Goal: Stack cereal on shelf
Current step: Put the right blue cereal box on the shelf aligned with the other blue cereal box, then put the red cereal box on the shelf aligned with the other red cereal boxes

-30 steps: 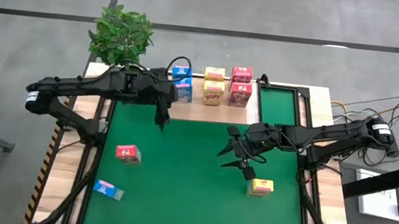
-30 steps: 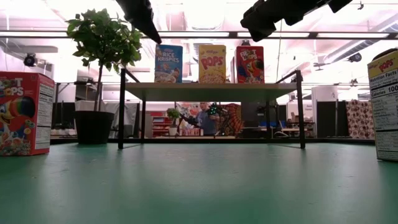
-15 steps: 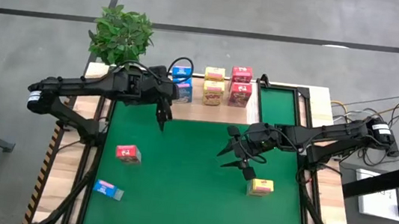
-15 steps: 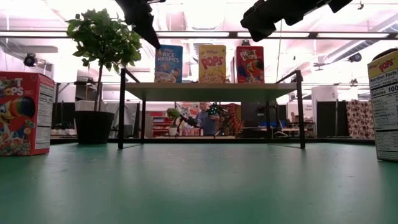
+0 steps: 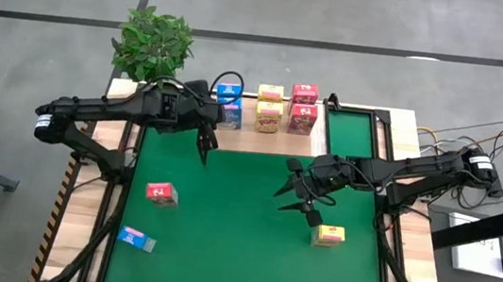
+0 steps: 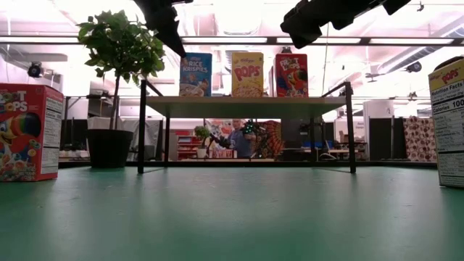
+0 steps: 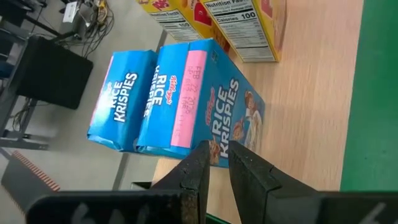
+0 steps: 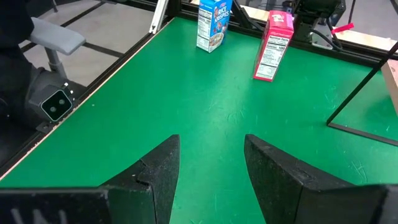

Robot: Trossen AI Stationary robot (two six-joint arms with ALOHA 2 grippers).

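The shelf [image 5: 261, 140], a light-wood board on black legs [image 6: 246, 106], stands at the table's far edge. On it stand two blue boxes [image 5: 229, 102], two yellow boxes [image 5: 271, 105] and two red boxes [image 5: 304, 107]. A red box [image 5: 161, 193], a blue box [image 5: 137, 238] and a yellow box [image 5: 329, 235] rest on the green mat. My left gripper [image 5: 204, 151] hangs shut and empty just in front of the blue boxes [image 7: 186, 99]. My right gripper [image 5: 288, 189] is open and empty above the mat's middle, beside the yellow box.
A potted plant [image 5: 153, 43] stands at the far left corner beside the shelf. Black frame rails run along the mat's sides [image 5: 385, 223]. In the low view the red box [image 6: 29, 130] and the yellow box [image 6: 448, 123] stand at either side.
My left gripper has shifted a little in front of the shelf and stays shut. The boxes have not moved.
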